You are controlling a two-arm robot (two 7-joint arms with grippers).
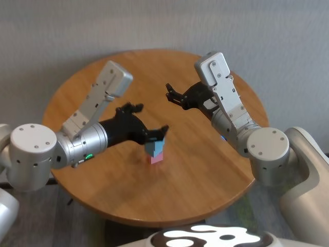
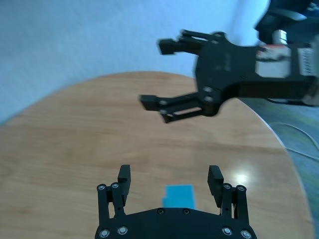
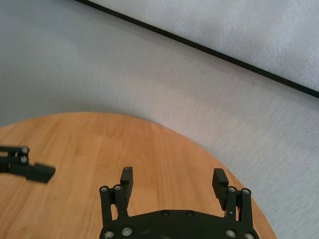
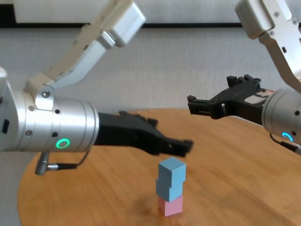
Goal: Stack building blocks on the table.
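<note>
Three building blocks stand in one stack on the table. A pink block is at the bottom, a light blue block rests on it, and a second light blue block sits on top, slightly turned. In the head view the stack is near the table's middle. My left gripper hovers just above the top block, open and holding nothing. The left wrist view shows that top blue block below and between the open fingers. My right gripper hangs open farther back, away from the stack.
The round wooden table carries nothing besides the stack. Grey floor and a pale wall lie beyond its far edge. In the left wrist view the right gripper hangs ahead, above the tabletop.
</note>
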